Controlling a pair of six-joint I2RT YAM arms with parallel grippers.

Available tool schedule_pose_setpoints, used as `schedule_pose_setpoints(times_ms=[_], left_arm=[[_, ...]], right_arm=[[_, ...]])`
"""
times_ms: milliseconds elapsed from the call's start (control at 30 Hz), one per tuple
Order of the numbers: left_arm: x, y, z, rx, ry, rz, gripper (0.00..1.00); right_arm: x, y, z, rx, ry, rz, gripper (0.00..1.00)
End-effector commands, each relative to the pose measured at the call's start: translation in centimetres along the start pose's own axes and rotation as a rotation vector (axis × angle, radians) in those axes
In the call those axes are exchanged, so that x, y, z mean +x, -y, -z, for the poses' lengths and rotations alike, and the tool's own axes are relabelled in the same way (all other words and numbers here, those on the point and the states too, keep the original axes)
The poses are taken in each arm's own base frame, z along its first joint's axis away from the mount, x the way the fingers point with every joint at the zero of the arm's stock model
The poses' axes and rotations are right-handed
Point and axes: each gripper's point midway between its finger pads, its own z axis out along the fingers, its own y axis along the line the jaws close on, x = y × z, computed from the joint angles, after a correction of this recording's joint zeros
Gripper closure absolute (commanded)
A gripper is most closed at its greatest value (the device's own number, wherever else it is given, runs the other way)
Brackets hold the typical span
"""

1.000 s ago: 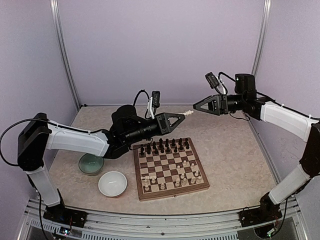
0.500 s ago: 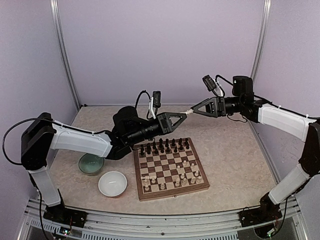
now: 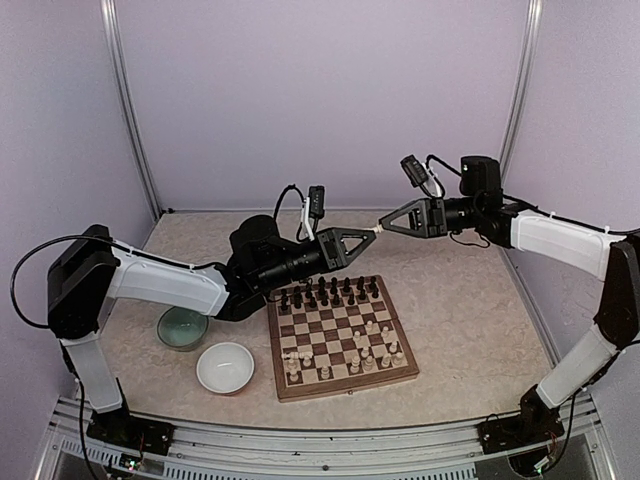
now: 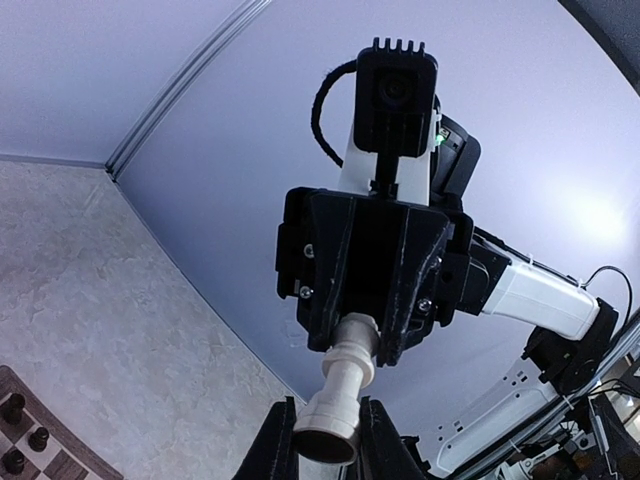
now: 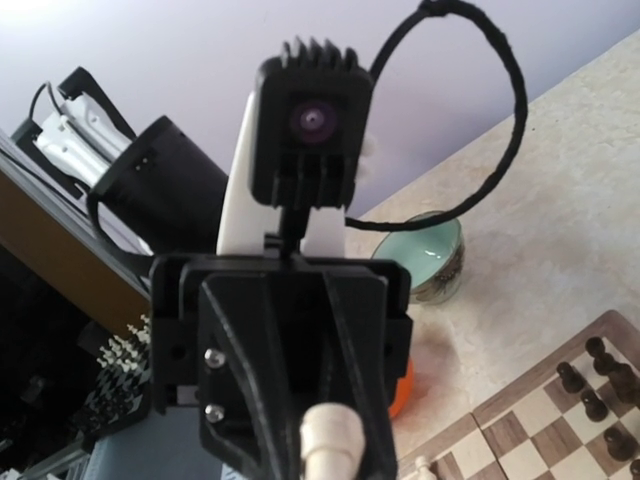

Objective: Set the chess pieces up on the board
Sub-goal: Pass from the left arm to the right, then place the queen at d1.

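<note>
We see the left gripper (image 3: 371, 233) and the right gripper (image 3: 383, 226) meeting tip to tip in the air, above the far edge of the square wooden chessboard (image 3: 350, 388) with its dark-brown and cream squares. Between them is one cream turned-wood chess piece (image 4: 335, 400), lying roughly level. The left gripper's jaws are pinched narrow on its base end, and in the left wrist view the right gripper's jaws sit close against its head, gripping it too. On the board, the dark brown-black pieces (image 3: 330, 292) stand in two rows along the far side, while the other cream pieces (image 3: 372, 345) are scattered over the near half. The left arm's black forearm (image 3: 270, 262) crosses above the board's far left corner and hides what lies beneath it. Left of the board, on the beige marbled tabletop (image 3: 470, 300), sit a round green ceramic bowl (image 3: 183, 340), its far rim tucked under that arm, and nearer to us a round white bowl (image 3: 205, 362).
</note>
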Motion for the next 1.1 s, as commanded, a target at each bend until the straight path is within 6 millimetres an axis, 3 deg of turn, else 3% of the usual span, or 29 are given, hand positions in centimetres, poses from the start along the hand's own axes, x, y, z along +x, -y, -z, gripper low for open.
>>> schedule_pose_setpoints(times_ms=[0, 100, 167, 367, 500, 633, 700, 767, 900, 1000, 1067], left_arm=[[-1.2, 1.3, -0.5, 0.047, 0.034, -0.01, 0.88], [-1.1, 1.3, -0.5, 0.048, 0.036, -0.008, 0.87], [-1.0, 1.3, -0.5, 0.047, 0.034, -0.006, 0.85], [-0.7, -0.3, -0.2, -0.054, -0.009, -0.06, 0.56], [-1.1, -1.1, 1.7, -0.212, -0.098, -0.238, 0.47], [-4.7, -0.1, 5.5, -0.386, -0.152, -0.479, 0.41], [-7.0, -0.5, 7.5, -0.502, -0.154, -0.575, 0.35], [-9.2, -1.7, 9.5, -0.62, -0.156, -0.645, 0.31], [-12.2, -7.2, 13.3, -0.83, -0.161, -0.691, 0.27], [-13.1, -12.1, 16.2, -0.908, -0.165, -0.563, 0.3], [-13.6, -13.4, 17.2, -0.871, -0.156, -0.454, 0.32]], right_arm=[[0.6, -0.3, -0.6, -0.015, -0.009, 0.006, 0.79], [0.6, -0.2, -0.6, -0.011, -0.01, 0.009, 0.84], [0.7, -0.2, -0.6, -0.01, -0.011, 0.014, 0.92], [-0.6, 0.7, -0.2, 0.113, -0.043, 0.144, 1.0], [-1.9, 0.8, 0.3, 0.239, -0.095, 0.294, 1.0], [-0.3, 1.0, -0.6, 0.329, -0.23, 0.407, 1.0], [1.3, 0.7, -1.6, 0.343, -0.315, 0.458, 1.0], [3.3, 0.5, -2.5, 0.346, -0.398, 0.503, 1.0], [7.2, 0.3, -3.9, 0.344, -0.555, 0.597, 1.0], [9.5, -0.5, -5.1, 0.307, -0.646, 0.66, 1.0], [10.9, -0.5, -5.8, 0.302, -0.712, 0.691, 1.0]])
